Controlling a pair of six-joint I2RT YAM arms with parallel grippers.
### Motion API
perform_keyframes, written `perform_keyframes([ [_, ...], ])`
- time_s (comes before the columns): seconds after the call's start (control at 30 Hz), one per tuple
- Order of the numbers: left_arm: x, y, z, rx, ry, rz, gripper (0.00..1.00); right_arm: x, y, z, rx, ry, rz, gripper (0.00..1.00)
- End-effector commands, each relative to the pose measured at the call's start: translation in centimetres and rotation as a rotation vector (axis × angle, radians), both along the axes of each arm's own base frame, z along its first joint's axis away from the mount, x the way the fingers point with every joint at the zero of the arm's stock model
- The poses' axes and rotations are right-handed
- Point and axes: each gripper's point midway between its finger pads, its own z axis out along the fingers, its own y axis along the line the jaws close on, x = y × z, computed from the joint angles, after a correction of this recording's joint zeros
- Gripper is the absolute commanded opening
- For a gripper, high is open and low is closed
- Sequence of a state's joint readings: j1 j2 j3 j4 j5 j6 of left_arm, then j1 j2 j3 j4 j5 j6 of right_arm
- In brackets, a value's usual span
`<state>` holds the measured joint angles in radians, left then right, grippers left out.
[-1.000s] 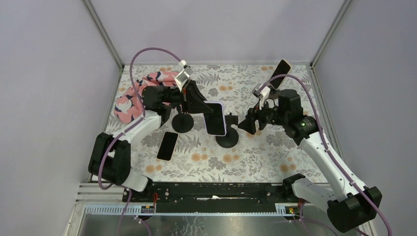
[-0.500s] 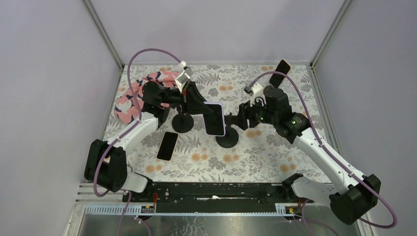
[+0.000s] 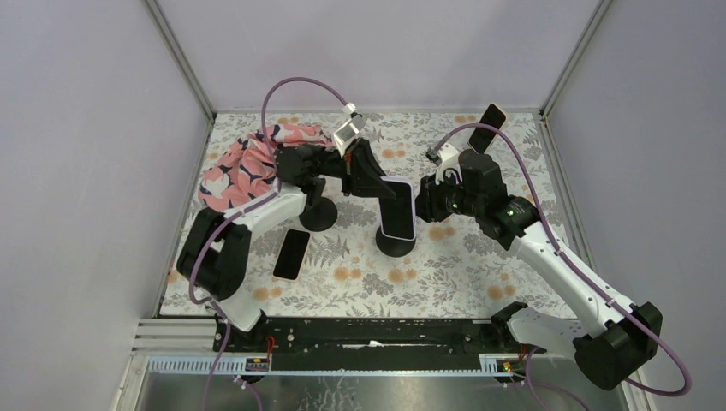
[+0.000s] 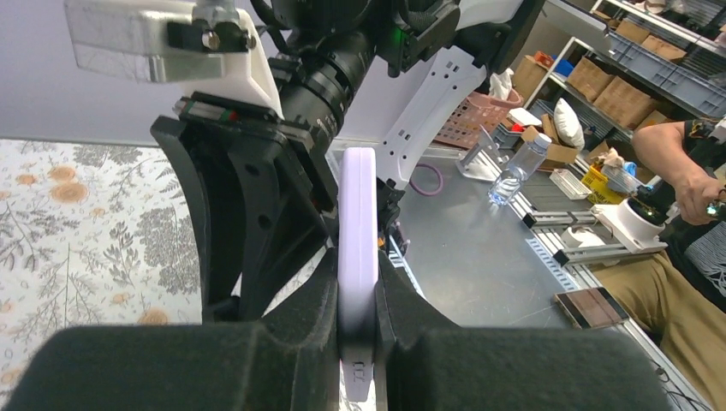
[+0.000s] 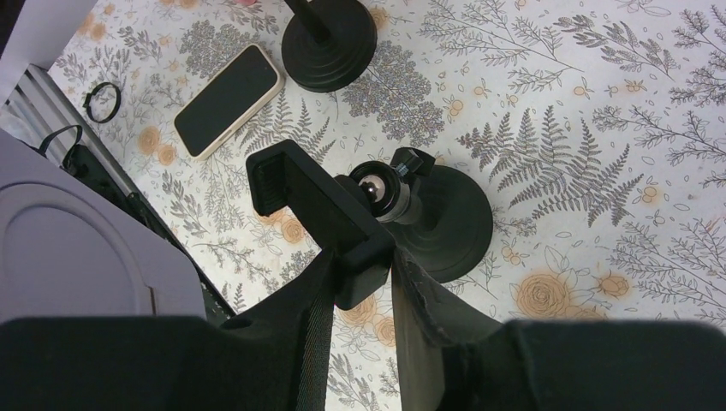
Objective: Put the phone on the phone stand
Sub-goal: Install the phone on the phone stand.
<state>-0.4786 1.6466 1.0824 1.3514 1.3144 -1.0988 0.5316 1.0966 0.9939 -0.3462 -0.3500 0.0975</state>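
Currently, your left gripper (image 4: 358, 295) is clamped on the lavender phone (image 4: 357, 214), held edge-on off the floral mat (image 5: 556, 128), just beside the phone stand (image 5: 338, 218). Your right gripper (image 5: 360, 287) is pinched onto that stand's clamp. The stand's base rests on the mat.

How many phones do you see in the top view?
3. The held phone is in the left gripper. The flat phone lies by the left arm. The far phone leans at the far right corner. Arms may hide others.
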Motion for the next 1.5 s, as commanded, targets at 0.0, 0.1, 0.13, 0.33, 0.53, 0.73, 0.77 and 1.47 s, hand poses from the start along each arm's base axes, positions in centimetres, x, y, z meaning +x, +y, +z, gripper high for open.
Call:
perform_keyframes([
  [0.0, 0.1, -0.7, 3.1, -0.112, -0.082, -0.001, 0.00, 0.3, 0.1, 1.8, 0.022, -0.060, -0.002, 0.24],
  [0.1, 0.2, -1.8, 2.7, -0.122, -0.073, -0.022, 0.00, 0.2, 0.1, 1.9, 0.026, -0.067, 0.003, 0.24],
  [0.13, 0.1, -2.2, 2.5, -0.122, -0.071, -0.035, 0.00, 0.2, 0.2, 2.0, 0.030, -0.068, 0.009, 0.23],
  [0.33, 0.6, -3.5, 0.9, -0.111, -0.069, -0.063, 0.00, -0.4, 0.6, 2.6, 0.056, -0.064, 0.053, 0.23],
  [0.53, 1.3, -3.6, 0.2, -0.090, -0.071, -0.072, 0.00, -0.5, 0.0, 2.6, 0.057, -0.074, 0.073, 0.19],
  [0.73, 2.7, -3.4, -0.5, -0.089, -0.056, -0.040, 0.00, -1.2, -0.1, 3.1, 0.121, -0.054, 0.142, 0.17],
  [0.77, 2.7, -3.4, -0.7, -0.089, -0.048, -0.038, 0.00, -1.3, -0.2, 3.4, 0.133, -0.051, 0.147, 0.16],
  [1.47, -0.1, -3.7, -2.6, -0.142, -0.023, 0.026, 0.00, -3.1, 0.7, 2.8, 0.285, 0.042, 0.252, 0.13],
])
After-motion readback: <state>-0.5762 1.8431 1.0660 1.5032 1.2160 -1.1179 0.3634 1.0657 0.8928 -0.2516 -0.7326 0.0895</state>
